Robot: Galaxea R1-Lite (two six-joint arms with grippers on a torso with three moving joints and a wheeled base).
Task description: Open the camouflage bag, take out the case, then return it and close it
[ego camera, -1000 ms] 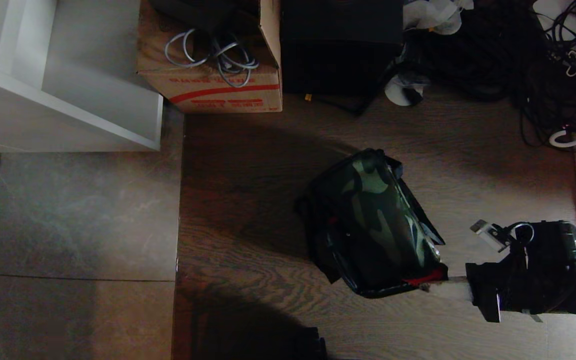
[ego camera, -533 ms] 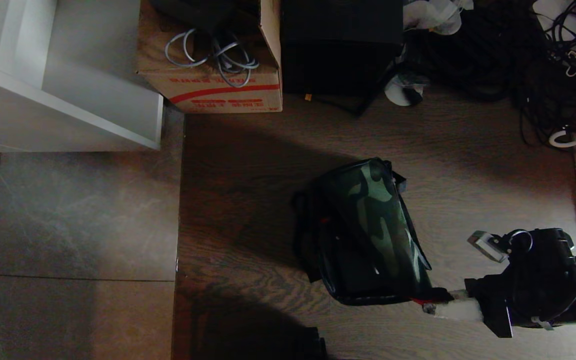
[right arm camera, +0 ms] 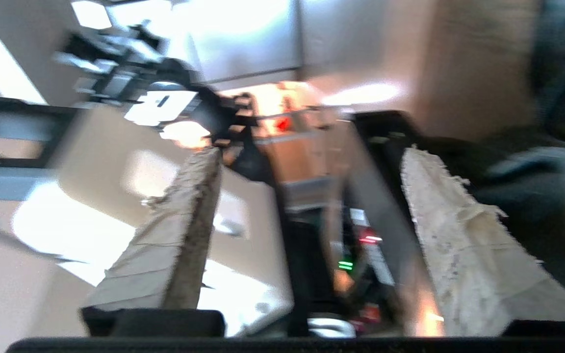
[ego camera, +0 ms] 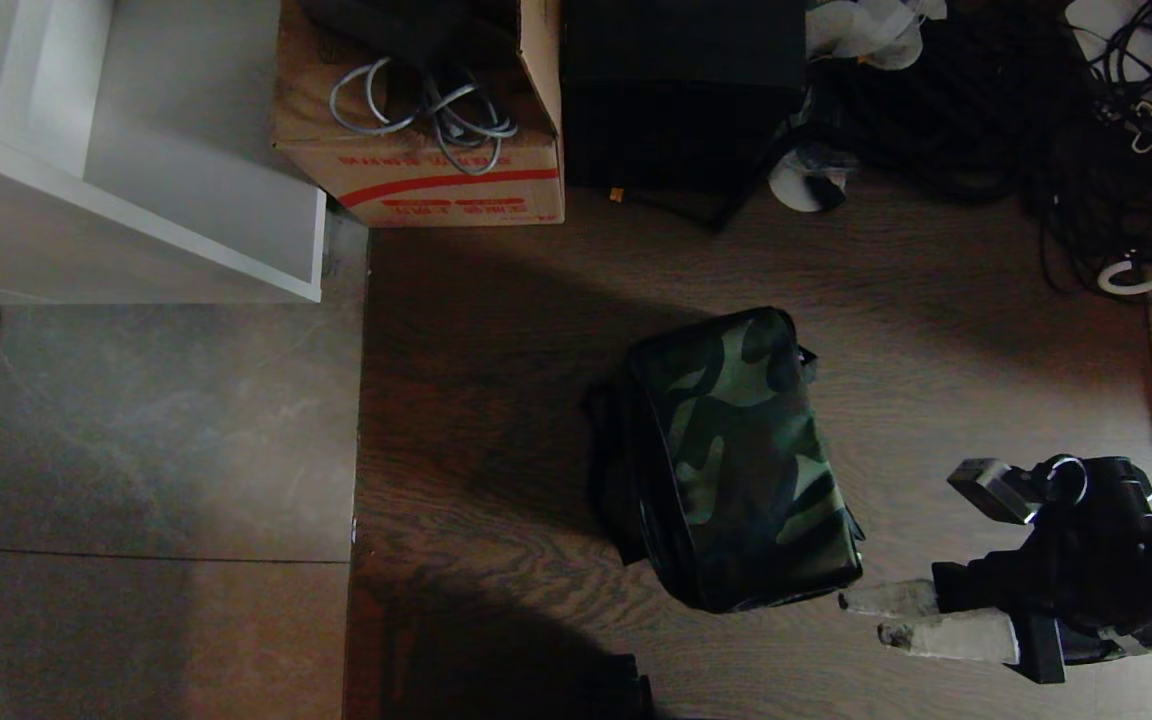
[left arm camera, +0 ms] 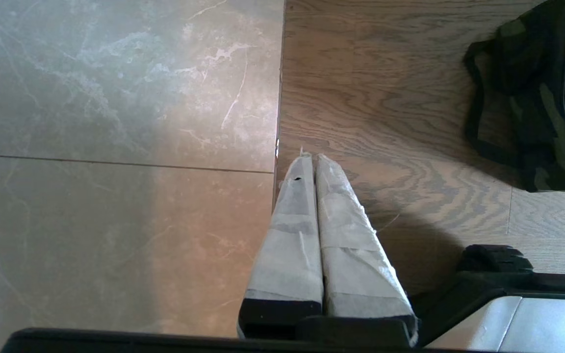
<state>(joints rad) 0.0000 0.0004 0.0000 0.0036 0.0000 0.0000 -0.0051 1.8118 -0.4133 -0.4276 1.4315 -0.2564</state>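
A camouflage bag (ego camera: 736, 455) sits closed on the wooden floor (ego camera: 496, 420) near the middle of the head view, its green-and-dark top panel lying flat over the black sides. The bag lies slightly askew, its long side running from about 11 o'clock to 5 o'clock.

At about 4 o'clock from the bag, just beside its near corner and not touching it, the right end effector (ego camera: 871, 617) points toward the bag with its two pale, tape-wrapped fingers (ego camera: 946, 637) spread apart and nothing between them. The right wrist view, blurred, shows the same gap between the fingers (right arm camera: 174, 245).

The left end effector (left arm camera: 310, 158) hangs over the seam where the wooden floor meets grey tile (left arm camera: 115, 122), its wrapped fingers pressed together and empty; it does not appear in the head view. A corner of the bag shows at the edge of the left wrist view.

At 11 o'clock from the bag, along the far edge of the head view, stand a cardboard box (ego camera: 426, 170) with red print and a coil of grey cable (ego camera: 426, 105) draped on it, and beside that a plain black box (ego camera: 681, 90) at 12 o'clock. A tangle of dark cables (ego camera: 1086, 120) fills the 1 o'clock corner. A white shelf unit (ego camera: 126, 180) stands at 10 o'clock, with tile below it at 8 o'clock.
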